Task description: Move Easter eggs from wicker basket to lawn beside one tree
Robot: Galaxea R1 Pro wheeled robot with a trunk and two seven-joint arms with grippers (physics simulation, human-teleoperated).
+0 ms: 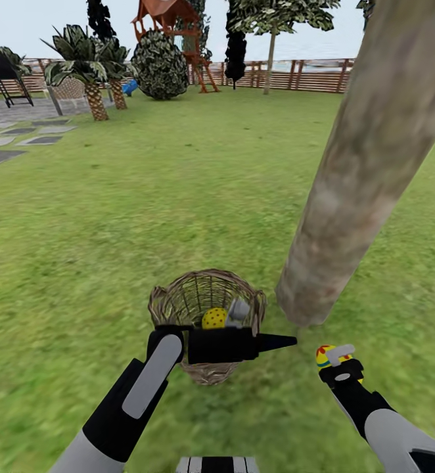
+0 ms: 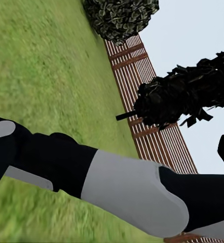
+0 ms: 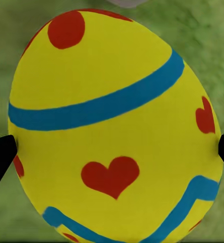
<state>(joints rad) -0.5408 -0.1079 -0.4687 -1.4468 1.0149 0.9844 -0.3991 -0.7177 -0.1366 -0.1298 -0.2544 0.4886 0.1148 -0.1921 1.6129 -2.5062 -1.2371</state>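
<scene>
The wicker basket (image 1: 178, 299) stands on the lawn (image 1: 145, 217) just in front of me, close to the foot of the thick tree (image 1: 368, 164). One yellow Easter egg (image 1: 213, 318) shows inside it; anything else in the basket is hidden by my left arm. My left gripper (image 1: 237, 314) points right across the front of the basket; its black fingers are wide apart with nothing between them. My right gripper (image 1: 334, 358) hangs low over the grass right of the basket, near the trunk's base, shut on a second egg (image 3: 112, 126). Its black fingertips (image 3: 0, 157) press both sides of that egg.
Grey paving slabs (image 1: 0, 141) lie at the far left, with short palms (image 1: 96, 98) beyond them. A round bush (image 1: 160, 66), a wooden play tower (image 1: 171, 20) and the slatted fence (image 1: 296, 75) close the far end. Open grass spreads left of the trunk.
</scene>
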